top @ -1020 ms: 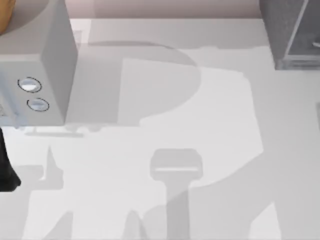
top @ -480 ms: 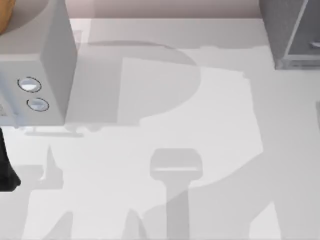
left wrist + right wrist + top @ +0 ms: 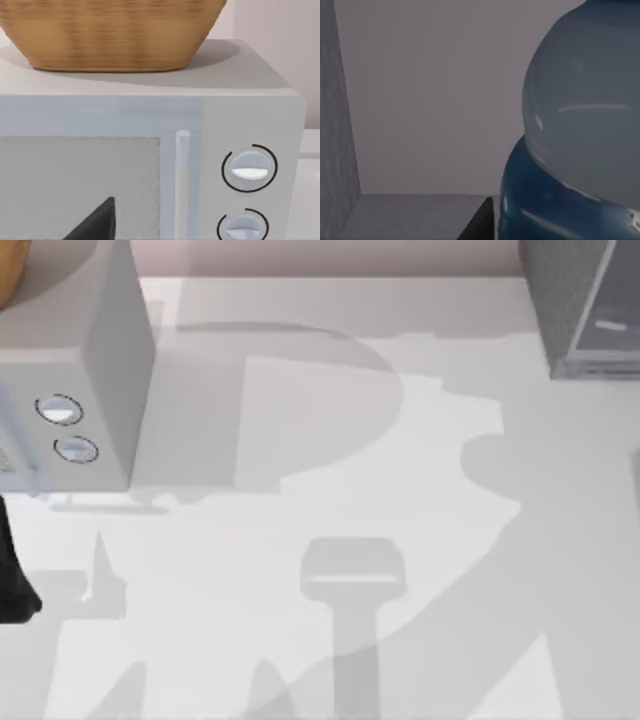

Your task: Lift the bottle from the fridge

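The bottle (image 3: 580, 125) loomed very close at the right of the right wrist view, inside the fridge (image 3: 580, 310), which stood at the upper right of the top view. I could not tell whether the right gripper had hold of it, nor whether it was raised; by my reckoning the lift remained to be confirmed. The left arm (image 3: 15, 570) waited at the left edge, before the dialled box (image 3: 75, 390) carrying a basket (image 3: 110, 30).
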Controlling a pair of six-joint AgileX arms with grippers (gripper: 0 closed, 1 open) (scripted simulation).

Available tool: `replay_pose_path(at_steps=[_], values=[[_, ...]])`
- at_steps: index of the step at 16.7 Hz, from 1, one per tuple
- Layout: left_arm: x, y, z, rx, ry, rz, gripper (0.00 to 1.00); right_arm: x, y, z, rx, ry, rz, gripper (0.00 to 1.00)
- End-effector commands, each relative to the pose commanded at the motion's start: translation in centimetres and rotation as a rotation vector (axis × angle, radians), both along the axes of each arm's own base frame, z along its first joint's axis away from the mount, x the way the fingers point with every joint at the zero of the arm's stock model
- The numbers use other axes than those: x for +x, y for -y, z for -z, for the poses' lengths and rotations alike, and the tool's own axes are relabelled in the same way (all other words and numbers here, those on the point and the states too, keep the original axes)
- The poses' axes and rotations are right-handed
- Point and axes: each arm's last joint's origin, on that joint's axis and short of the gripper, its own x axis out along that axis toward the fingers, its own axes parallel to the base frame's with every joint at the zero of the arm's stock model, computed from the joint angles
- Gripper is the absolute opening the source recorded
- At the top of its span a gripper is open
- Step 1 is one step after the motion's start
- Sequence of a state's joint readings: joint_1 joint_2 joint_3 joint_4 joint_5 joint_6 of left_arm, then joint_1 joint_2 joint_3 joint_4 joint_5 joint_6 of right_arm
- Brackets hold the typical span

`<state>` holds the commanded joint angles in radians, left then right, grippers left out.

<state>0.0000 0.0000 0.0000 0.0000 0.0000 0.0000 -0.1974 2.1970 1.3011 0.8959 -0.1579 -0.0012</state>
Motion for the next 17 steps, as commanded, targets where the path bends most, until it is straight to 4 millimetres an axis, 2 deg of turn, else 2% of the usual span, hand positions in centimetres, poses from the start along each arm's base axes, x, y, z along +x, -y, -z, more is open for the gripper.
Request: replay_pose_path(at_steps=[4,6,8,14,17], values=[[0.0,0.0,0.0,0.000,0.000,0.000,1.00,-0.1,0.0,0.2,0.002,-0.004,-0.001,0.00],[0.0,0.0,0.0,0.000,0.000,0.000,1.00,-0.8,-0.1,-0.1,0.001,0.003,-0.005,0.00],[0.0,0.0,0.0,0.000,0.000,0.000,1.00,-2.4,0.0,-0.3,0.001,0.006,-0.005,0.00],[0.0,0.0,0.0,0.000,0.000,0.000,1.00,-8.9,-0.1,0.5,0.006,-0.018,-0.001,0.00],[0.0,0.0,0.0,0.000,0.000,0.000,1.00,-10.0,-0.1,0.2,0.003,-0.005,0.000,0.00]])
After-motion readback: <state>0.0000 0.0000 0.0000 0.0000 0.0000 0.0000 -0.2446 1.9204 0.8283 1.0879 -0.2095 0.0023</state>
